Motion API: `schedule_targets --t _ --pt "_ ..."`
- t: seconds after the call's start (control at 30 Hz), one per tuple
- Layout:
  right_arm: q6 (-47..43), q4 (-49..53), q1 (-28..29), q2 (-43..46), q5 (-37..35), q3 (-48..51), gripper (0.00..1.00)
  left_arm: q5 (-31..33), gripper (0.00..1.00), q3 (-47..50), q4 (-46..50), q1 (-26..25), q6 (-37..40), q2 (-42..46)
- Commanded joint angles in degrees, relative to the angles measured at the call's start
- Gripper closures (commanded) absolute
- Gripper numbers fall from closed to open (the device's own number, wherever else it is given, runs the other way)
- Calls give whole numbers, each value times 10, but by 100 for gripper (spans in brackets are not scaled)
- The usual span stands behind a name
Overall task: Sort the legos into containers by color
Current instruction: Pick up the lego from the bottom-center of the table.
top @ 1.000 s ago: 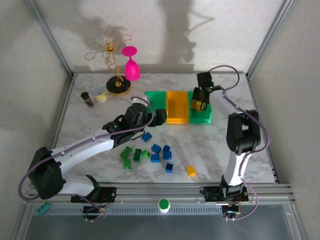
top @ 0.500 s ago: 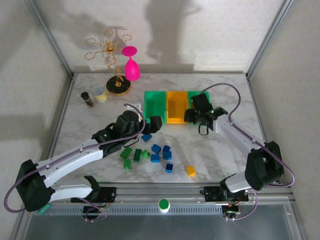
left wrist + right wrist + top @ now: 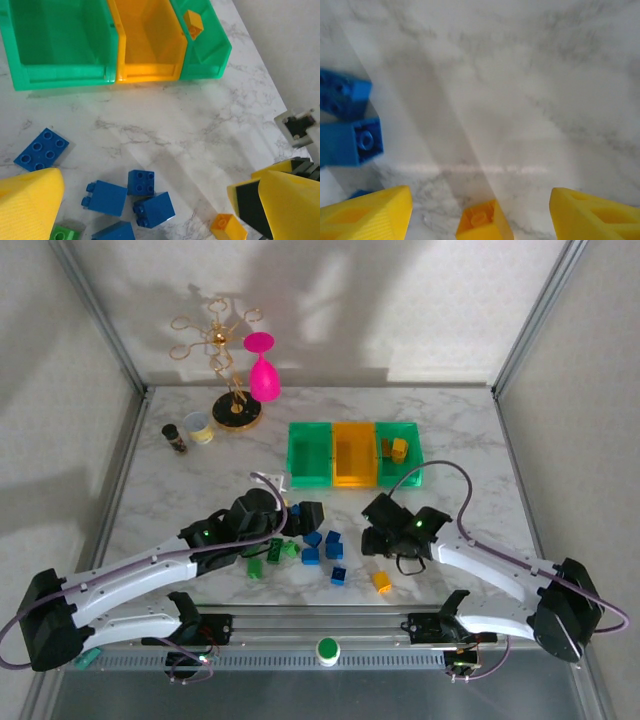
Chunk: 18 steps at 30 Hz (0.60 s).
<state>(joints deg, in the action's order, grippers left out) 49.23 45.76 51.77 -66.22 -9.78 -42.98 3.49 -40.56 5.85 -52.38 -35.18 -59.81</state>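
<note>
Right jaws swing back from the green plastic bin (image 3: 402, 472) right of the yellow-orange plastic bin (image 3: 353, 478), spreading empty over the next yellow-orange studded brick (image 3: 482, 221) on the marble worktop (image 3: 460, 440) before it. Left jaws gape, empty.

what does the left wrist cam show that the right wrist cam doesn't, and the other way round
Left wrist, not right wrist: three open plastic bins, the left green bin, yellow-orange bin and right green bin, the last holding a small yellow-orange brick; a flat blue studded plate; the open left claw. Right wrist, not left wrist: the open right claw seen from inside, fingers either side of a loose yellow-orange studded brick. Both: that brick, blue bricks, marble tabletop.
</note>
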Motion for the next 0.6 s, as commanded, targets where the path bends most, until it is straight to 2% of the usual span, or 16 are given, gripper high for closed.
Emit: schedule_targets --t 0.0,0.2,0.27,0.57 --pt "82 27 45 -5 11 19 26 -3 0 2 1 -8 5 -2" --pt "127 3 101 -28 38 55 27 14 0 0 16 -8 7 4" --pt "147 9 117 -40 27 58 27 16 0 1 20 -8 6 6" --pt "158 -6 132 -75 15 70 42 32 0 12 25 -8 -2 10"
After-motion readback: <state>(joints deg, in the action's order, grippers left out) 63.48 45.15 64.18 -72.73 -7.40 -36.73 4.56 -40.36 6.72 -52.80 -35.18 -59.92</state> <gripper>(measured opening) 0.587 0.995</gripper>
